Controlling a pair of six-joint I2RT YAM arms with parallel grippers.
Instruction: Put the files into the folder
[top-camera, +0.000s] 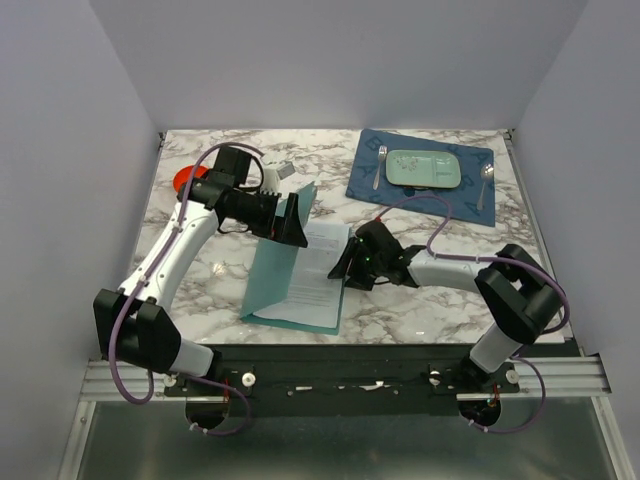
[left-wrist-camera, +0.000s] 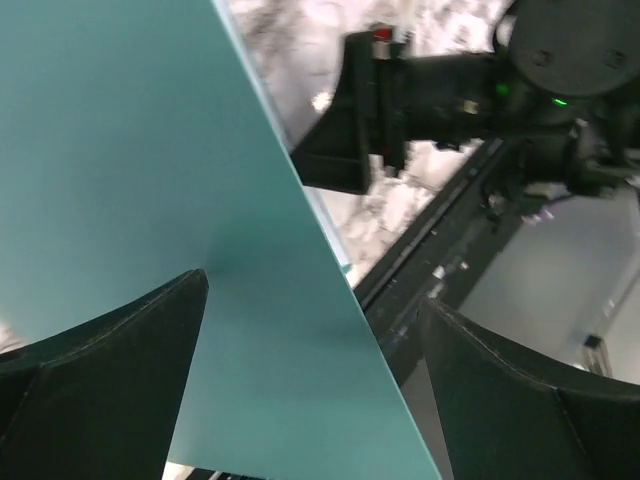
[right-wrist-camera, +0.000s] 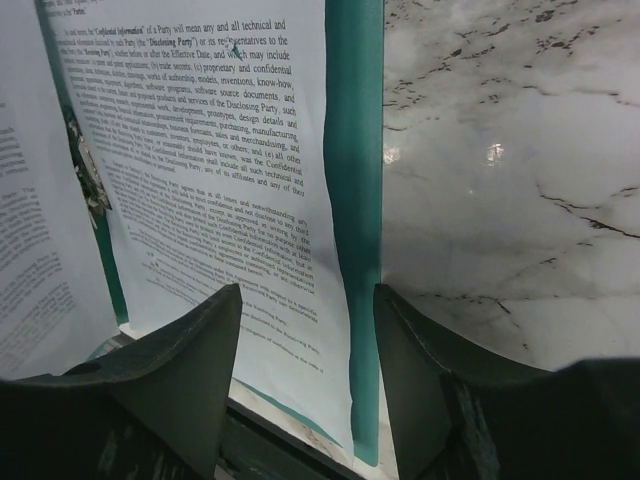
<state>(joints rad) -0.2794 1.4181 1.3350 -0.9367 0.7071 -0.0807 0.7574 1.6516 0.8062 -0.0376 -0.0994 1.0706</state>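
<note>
The teal folder (top-camera: 268, 278) lies open near the table's front. Its left leaf is raised steeply and its right leaf lies flat. A white printed sheet, one of the files (top-camera: 320, 268), lies on the right leaf. My left gripper (top-camera: 297, 218) is open, and the raised cover (left-wrist-camera: 130, 150) passes between its wide-apart fingers (left-wrist-camera: 110, 370). My right gripper (top-camera: 343, 268) is partly open and low over the sheet's right edge (right-wrist-camera: 200, 150) and the folder's rim (right-wrist-camera: 355, 150). A second printed sheet (right-wrist-camera: 30, 220) shows beyond the metal clip (right-wrist-camera: 85, 175).
A dark blue placemat (top-camera: 368, 185) at the back right holds a pale green tray (top-camera: 425, 168), a fork (top-camera: 378, 165) and a spoon (top-camera: 485, 180). A red object (top-camera: 185, 180) sits behind the left arm.
</note>
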